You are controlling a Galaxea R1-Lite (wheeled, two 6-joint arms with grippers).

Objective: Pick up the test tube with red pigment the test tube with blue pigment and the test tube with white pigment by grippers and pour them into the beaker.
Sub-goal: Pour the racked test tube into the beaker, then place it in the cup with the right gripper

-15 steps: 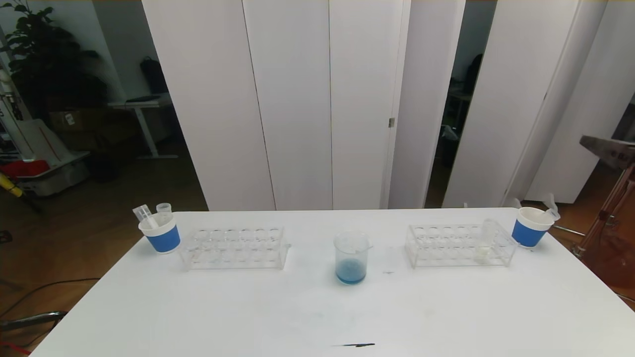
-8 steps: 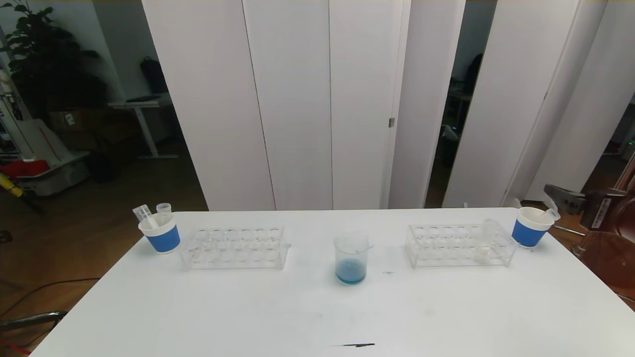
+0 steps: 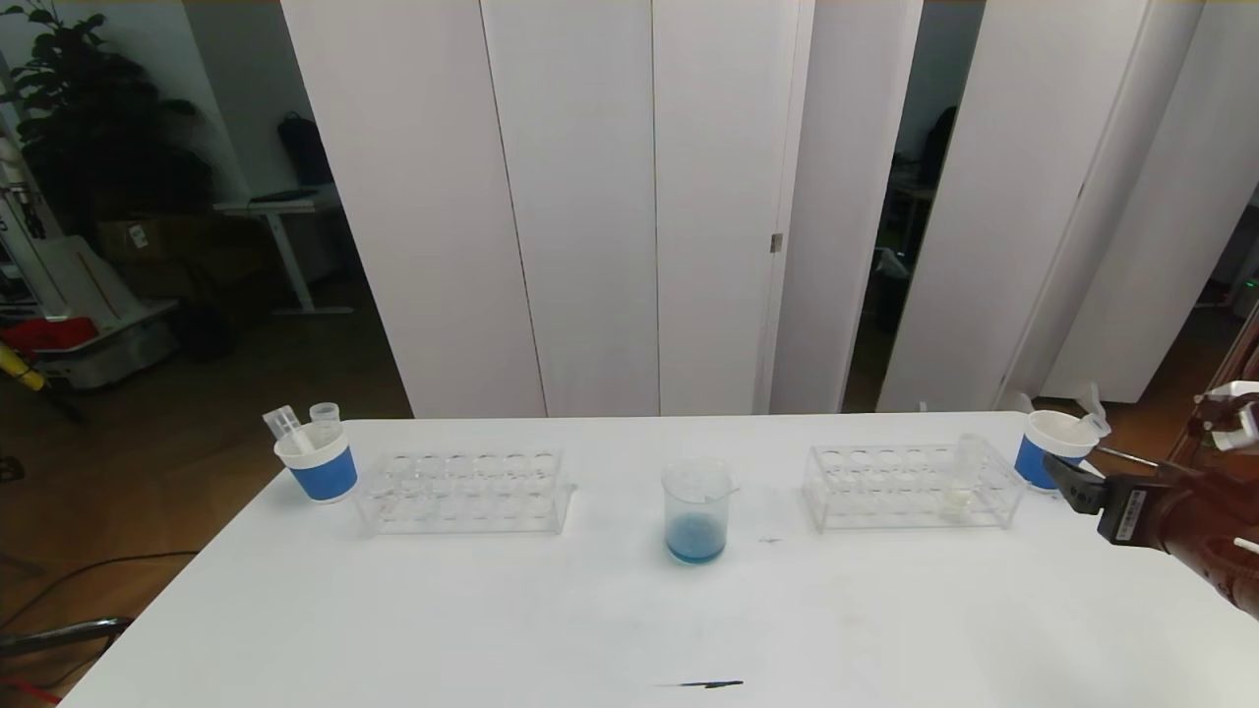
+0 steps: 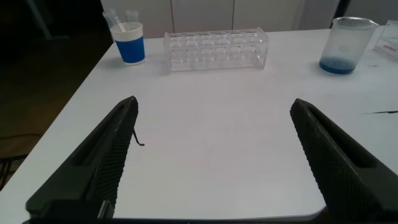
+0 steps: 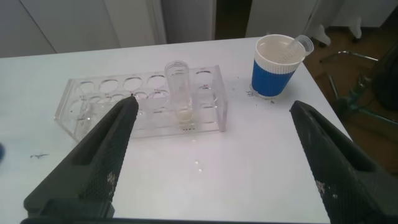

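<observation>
Reaching for white tube (image 5: 179, 93) in rack (image 5: 99, 106); right gripper (image 5: 211, 155) wide open, empty (left gripper (image 4: 214, 155) likewise, idle); next: straddle tube, close, carry to beaker (image 3: 696, 511).

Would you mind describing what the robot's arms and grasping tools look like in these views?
The right tool is black with a white barcode-style label on its body, mounted on a glossy dark reddish-brown arm segment. In both wrist views the fingers are black, long and tapered, with finely dimpled inner faces. The left tool matches; no cables show.
</observation>
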